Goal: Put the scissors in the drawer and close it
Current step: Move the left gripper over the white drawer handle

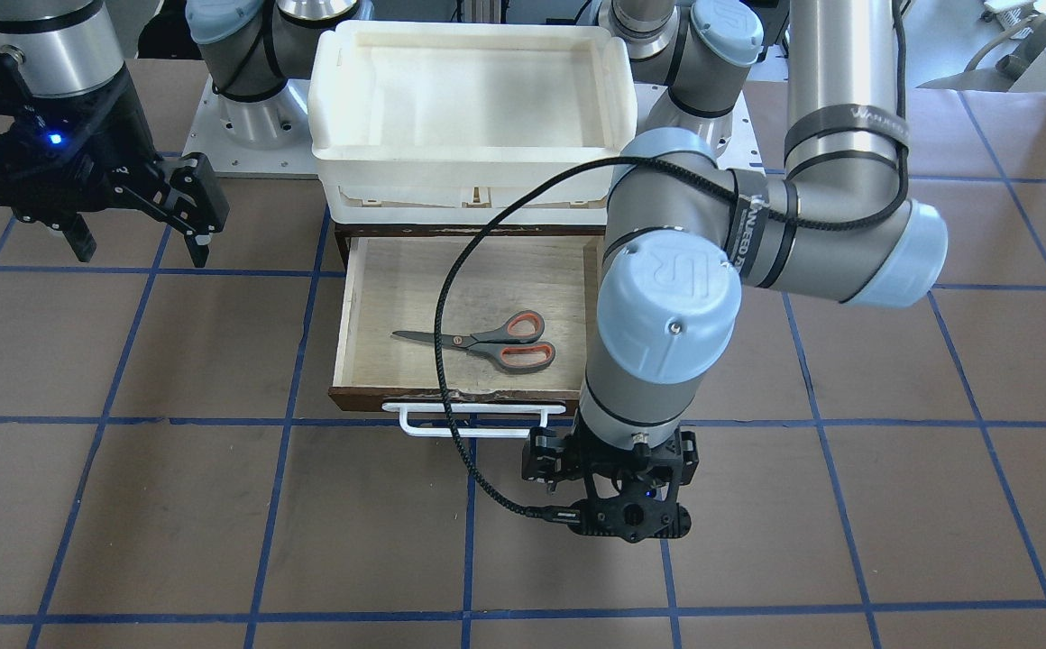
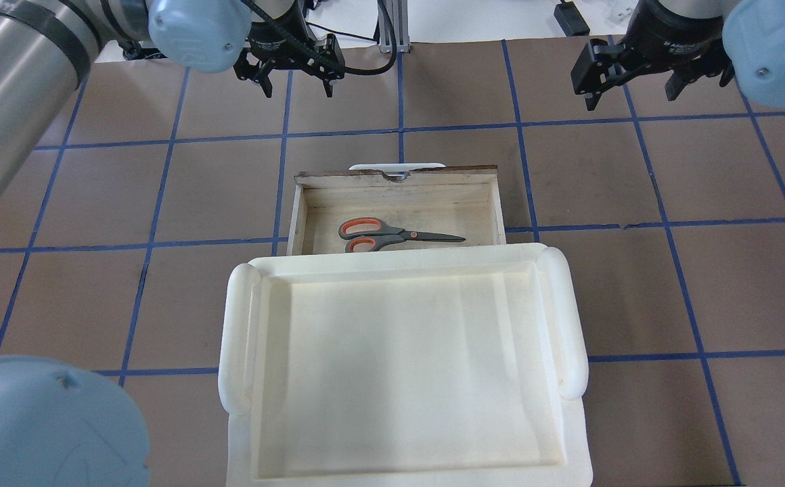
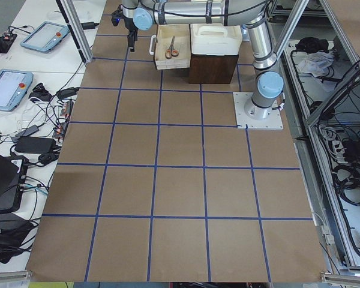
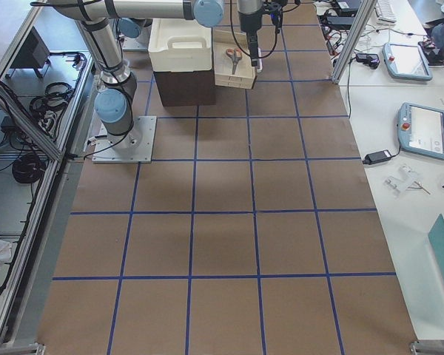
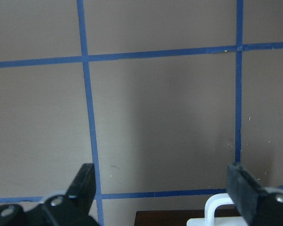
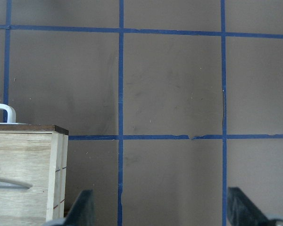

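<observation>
The scissors (image 1: 487,341), grey handles lined in orange-red, lie flat inside the open drawer (image 1: 379,297), blades pointing to the robot's right; they also show in the overhead view (image 2: 392,235). The drawer (image 2: 433,199) is pulled out, its white bar handle (image 1: 473,420) facing away from the robot. My left gripper (image 2: 298,84) is open and empty, hanging beyond the handle's left end; the left wrist view shows its fingers (image 5: 85,181) spread, with the handle (image 5: 217,207) at the bottom edge. My right gripper (image 2: 629,91) is open and empty, far to the right of the drawer.
A white plastic tray (image 2: 399,270) sits on top of the dark brown cabinet (image 3: 213,67) that holds the drawer. The table is brown with a blue tape grid (image 1: 469,541). The left arm's black cable (image 1: 440,361) loops over the drawer.
</observation>
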{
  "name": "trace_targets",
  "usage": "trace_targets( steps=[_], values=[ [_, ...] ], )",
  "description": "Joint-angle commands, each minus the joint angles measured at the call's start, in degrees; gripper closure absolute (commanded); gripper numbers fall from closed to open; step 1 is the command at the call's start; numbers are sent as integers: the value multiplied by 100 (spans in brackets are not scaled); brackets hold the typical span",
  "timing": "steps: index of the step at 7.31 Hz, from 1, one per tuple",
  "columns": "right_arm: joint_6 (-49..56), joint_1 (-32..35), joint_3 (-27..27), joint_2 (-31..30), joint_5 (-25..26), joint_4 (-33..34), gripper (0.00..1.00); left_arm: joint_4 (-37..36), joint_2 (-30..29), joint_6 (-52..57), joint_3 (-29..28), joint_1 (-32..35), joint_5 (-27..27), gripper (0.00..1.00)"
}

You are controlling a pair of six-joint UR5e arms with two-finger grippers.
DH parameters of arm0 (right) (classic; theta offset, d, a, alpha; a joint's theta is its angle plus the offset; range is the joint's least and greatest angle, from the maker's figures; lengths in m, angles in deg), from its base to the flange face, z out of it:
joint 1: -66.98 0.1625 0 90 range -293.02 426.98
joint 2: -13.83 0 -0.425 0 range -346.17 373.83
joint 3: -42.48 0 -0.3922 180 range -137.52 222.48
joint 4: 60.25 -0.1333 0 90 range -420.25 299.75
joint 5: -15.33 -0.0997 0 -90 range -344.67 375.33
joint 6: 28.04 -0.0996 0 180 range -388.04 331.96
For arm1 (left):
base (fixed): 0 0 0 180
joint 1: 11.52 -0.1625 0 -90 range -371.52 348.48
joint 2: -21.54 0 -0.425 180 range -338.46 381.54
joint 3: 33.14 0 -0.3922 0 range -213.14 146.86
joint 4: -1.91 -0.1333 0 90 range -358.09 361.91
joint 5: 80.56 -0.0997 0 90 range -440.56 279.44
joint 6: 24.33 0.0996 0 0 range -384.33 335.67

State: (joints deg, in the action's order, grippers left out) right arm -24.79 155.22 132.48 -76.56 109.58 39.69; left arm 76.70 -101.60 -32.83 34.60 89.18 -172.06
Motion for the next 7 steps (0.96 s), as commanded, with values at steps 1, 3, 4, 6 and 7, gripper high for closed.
trace_targets(
  steps=[1, 3, 4, 6, 7],
  values=[
    [-9, 0, 17, -40, -3, -10, 0, -201, -324, -99, -77, 203, 134, 0],
    [-9, 0, 17, -75, 5, -10, 0, -209, -552, -12, -16, 379, 114, 0],
    [-9, 0, 26, -93, 5, -10, 0, -209, -597, 15, 28, 441, 71, 0],
    [-9, 0, 44, -93, 14, -1, 0, -428, -694, 164, 55, 442, 141, 0],
    [-9, -9, 44, -93, 14, -1, 0, -421, -685, 164, 72, 450, 158, 0]
  ],
)
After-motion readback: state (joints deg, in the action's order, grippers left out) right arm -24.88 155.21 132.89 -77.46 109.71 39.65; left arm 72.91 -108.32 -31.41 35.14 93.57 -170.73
